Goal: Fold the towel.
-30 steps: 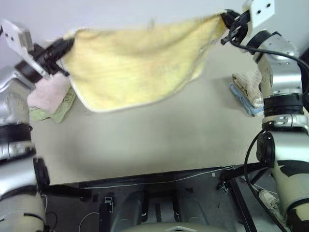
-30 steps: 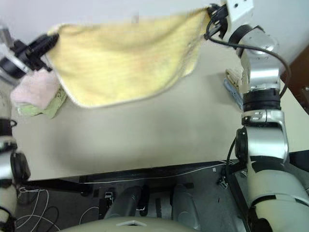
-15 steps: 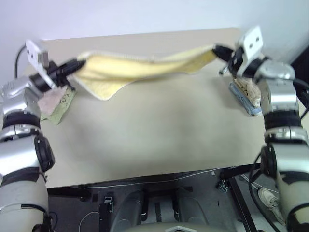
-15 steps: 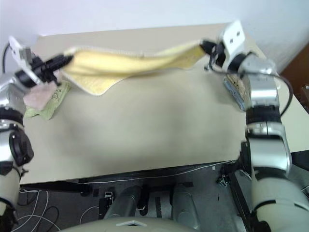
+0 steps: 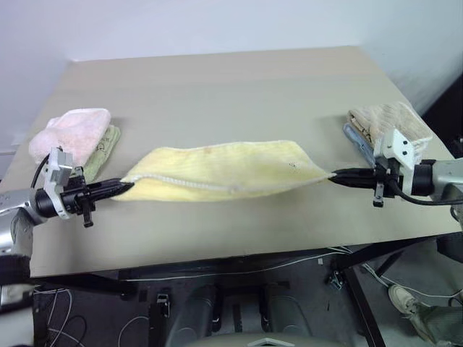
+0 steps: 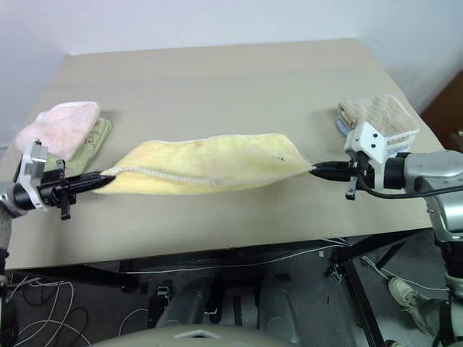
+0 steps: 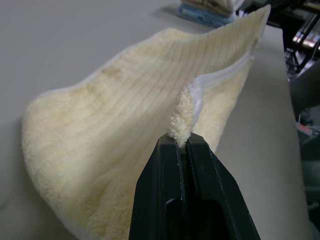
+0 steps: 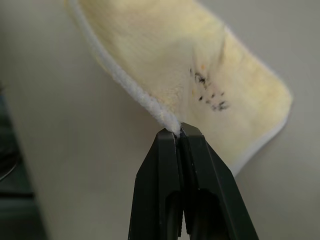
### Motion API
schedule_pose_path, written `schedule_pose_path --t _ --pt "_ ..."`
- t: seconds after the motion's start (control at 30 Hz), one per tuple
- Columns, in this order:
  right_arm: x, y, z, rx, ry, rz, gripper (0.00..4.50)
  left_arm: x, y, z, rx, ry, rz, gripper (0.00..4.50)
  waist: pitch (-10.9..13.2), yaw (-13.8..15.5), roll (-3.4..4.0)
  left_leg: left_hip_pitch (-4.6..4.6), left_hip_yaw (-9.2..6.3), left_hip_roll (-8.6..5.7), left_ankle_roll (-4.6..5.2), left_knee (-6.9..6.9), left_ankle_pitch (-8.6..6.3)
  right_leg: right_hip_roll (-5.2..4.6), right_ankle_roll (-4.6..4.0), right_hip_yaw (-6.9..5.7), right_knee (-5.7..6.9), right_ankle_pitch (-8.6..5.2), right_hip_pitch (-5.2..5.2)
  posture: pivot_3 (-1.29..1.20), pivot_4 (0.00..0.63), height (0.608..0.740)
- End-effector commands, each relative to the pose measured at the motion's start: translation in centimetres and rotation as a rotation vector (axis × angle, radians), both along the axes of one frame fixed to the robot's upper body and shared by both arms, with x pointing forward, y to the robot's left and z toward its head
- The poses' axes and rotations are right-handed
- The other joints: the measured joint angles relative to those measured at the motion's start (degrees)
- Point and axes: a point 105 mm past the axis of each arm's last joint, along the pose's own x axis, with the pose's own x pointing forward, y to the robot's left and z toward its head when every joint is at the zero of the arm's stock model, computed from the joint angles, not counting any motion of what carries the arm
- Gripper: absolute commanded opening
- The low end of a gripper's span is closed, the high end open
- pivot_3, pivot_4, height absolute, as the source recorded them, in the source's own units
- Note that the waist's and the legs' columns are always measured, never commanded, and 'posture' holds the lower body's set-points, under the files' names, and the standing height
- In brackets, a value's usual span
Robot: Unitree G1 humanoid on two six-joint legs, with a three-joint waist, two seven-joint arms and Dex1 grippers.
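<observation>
You have towel [image 5: 224, 170] stretched mid-frame on tabletop [image 5: 217, 87] — left gripper [image 5: 124, 186] fingers clamp its left corner, right gripper [image 5: 338, 174] fingers pinch right corner.

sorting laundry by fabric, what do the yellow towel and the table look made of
Towel: looks like cotton terry, with fuzzy ribbed pile and a whitish corded edge. Table: smooth, matte beige top, probably laminate or painted board; I can't tell which.

Beige table [image 5: 239, 94] against white wall [image 5: 217, 25]
</observation>
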Motion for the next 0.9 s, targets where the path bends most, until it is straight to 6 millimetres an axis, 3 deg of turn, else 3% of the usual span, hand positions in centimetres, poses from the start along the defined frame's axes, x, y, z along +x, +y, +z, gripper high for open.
schedule_pose_path --t 0.03,0.37,0.63,0.73,0.9 --pt "-1.4 -0.2 0.6 -0.032 0.005 0.038 0.00 -1.4 0.2 1.4 -0.005 -0.007 0.004 0.03 0.00 0.04 0.01 0.00 0.00 0.01 0.00 -0.02 0.00 0.00 0.00 0.00 0.00 0.00 -0.03 0.00 0.150 0.740" --pt "-4.4 -3.3 -3.0 -0.107 0.168 -0.029 0.00 -4.4 0.6 0.6 0.031 0.138 0.031 0.03 -0.02 0.33 0.03 -0.04 0.02 0.02 0.01 -0.10 -0.01 -0.02 -0.03 -0.01 -0.32 -0.04 0.07 0.00 0.150 0.740" --pt "-5.9 -4.4 -3.9 -0.154 0.210 -0.030 0.00 -5.2 0.1 1.0 0.030 0.177 0.023 0.03 -0.02 0.30 0.03 -0.04 0.02 0.04 0.01 -0.14 -0.02 -0.02 -0.03 -0.05 -0.46 -0.04 0.12 0.00 0.150 0.740" --pt "-4.8 -4.8 -3.3 -0.144 0.173 -0.047 0.00 -5.1 0.2 0.9 0.039 0.180 0.041 0.03 -0.03 0.15 0.04 -0.04 0.02 0.04 0.03 -0.13 -0.03 -0.02 -0.03 -0.05 -0.50 -0.04 0.15 0.00 0.150 0.740" --pt "-2.2 -3.7 -1.9 -0.069 0.096 -0.036 0.00 -3.3 0.4 1.2 -0.035 0.127 0.109 0.03 -0.03 0.20 0.06 0.03 0.03 0.06 0.03 -0.14 -0.03 -0.02 -0.03 -0.07 -0.49 -0.03 0.18 0.00 0.150 0.740"
